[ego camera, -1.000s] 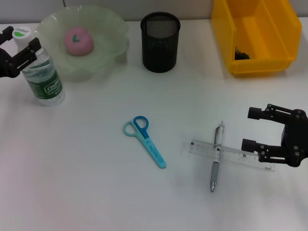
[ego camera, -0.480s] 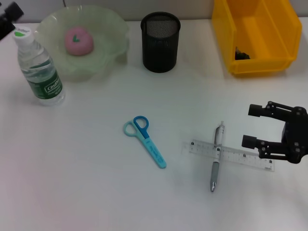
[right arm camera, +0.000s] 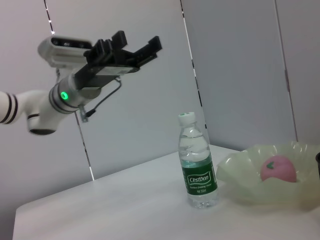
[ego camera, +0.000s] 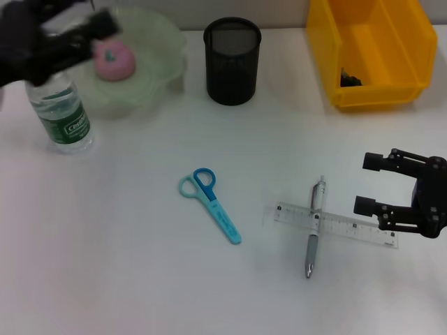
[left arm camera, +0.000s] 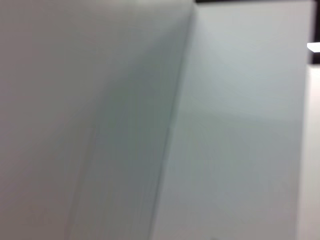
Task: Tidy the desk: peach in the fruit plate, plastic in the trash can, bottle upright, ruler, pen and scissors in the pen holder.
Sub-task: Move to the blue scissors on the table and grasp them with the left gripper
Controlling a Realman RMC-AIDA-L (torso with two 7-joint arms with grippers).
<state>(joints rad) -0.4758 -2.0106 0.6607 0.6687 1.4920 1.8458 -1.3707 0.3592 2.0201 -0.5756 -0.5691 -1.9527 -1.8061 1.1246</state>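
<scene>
Clear bottle point(ego camera: 64, 115) upright, green label, left end effector point(right arm camera: 131, 46) spread above it

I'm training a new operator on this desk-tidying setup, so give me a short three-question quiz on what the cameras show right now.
1. True or false: the bottle stands upright.
2. Which lies across the ruler? A) scissors B) pen C) peach
3. Fill in: the peach sits in the ____.

Key
1. True; the right wrist view shows it standing with its cap on, apart from the raised left gripper.
2. B; the pen crosses the ruler, while the scissors lie apart on the table. The open right gripper is at the ruler's end.
3. Plate.
</scene>
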